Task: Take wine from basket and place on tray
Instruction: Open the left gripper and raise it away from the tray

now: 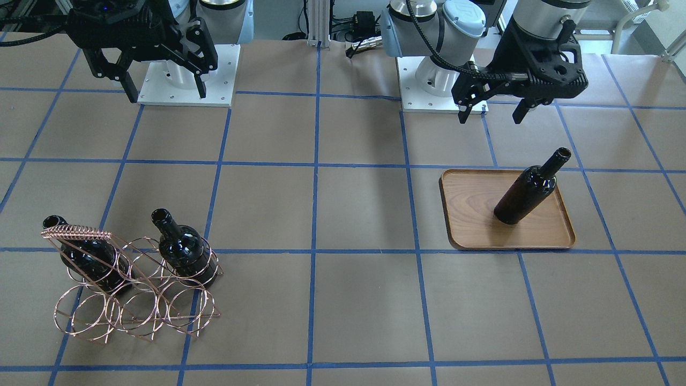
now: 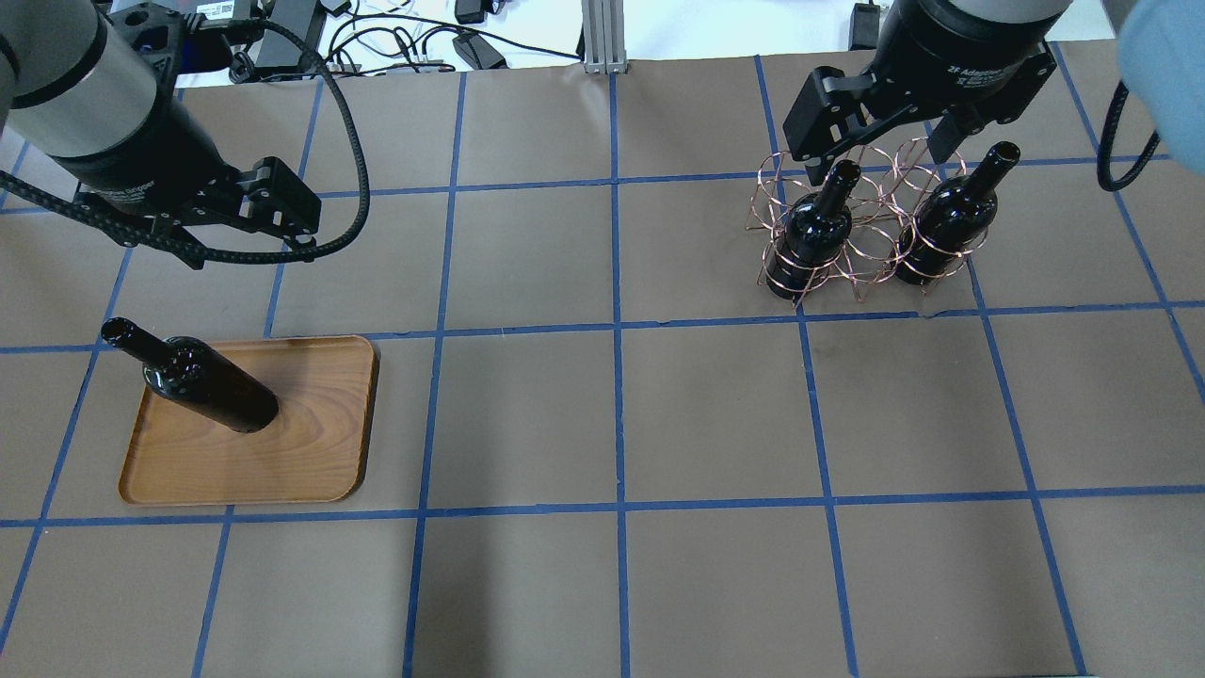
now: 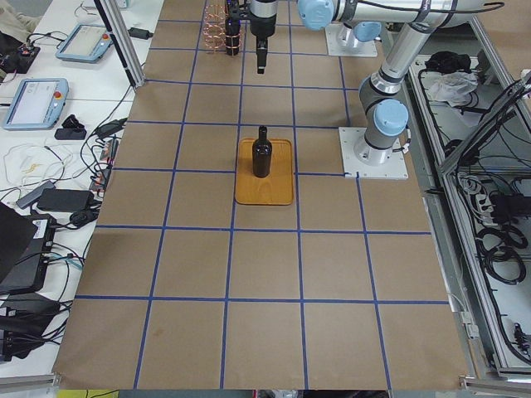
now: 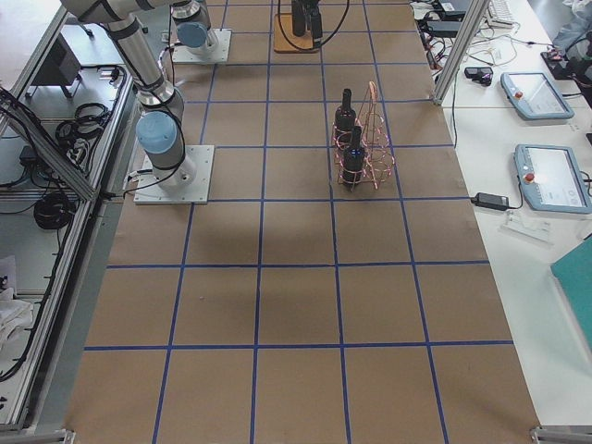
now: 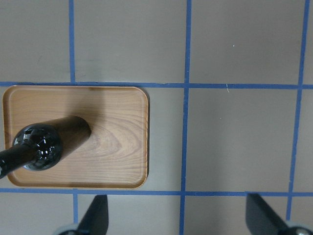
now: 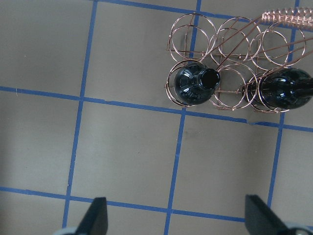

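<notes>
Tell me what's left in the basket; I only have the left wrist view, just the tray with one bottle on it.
Observer: The basket holds two: a bottle at one end, a second bottle at the other, the middle slot empty.
Operator: Is the right hand on either?
Observer: No. The right hand hangs open and empty, touching neither.
Operator: Is my bottle standing straight?
Observer: Yes; from the side, the tray bottle stands upright on the tray.
</notes>
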`<state>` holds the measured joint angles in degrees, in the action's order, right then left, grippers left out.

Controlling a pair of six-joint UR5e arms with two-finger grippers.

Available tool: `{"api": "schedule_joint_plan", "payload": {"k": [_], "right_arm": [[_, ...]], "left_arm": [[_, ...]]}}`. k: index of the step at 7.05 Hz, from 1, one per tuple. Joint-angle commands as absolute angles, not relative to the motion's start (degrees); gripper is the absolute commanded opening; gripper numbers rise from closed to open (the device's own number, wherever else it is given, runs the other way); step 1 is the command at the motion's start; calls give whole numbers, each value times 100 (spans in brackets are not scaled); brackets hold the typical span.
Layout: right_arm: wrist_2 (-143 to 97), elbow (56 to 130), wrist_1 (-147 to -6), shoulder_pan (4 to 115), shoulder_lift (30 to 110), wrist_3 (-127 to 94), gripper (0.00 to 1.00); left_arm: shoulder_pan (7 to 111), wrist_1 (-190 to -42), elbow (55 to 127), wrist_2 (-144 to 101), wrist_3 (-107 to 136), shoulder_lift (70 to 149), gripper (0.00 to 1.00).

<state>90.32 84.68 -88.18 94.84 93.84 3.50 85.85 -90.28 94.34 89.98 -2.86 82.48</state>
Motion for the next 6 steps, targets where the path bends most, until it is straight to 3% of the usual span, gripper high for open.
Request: {"api": "schedule_joint_plan", "payload": {"k": [1, 6], "right_arm": [[9026, 8403, -8457, 9483, 9387, 273, 100], [9026, 8428, -8472, 9483, 9316, -228, 100]], "left_arm": [[8771, -9140, 9413, 8974, -202, 8130, 100], [8780, -9255, 9483, 8974, -202, 8112, 100]]}}
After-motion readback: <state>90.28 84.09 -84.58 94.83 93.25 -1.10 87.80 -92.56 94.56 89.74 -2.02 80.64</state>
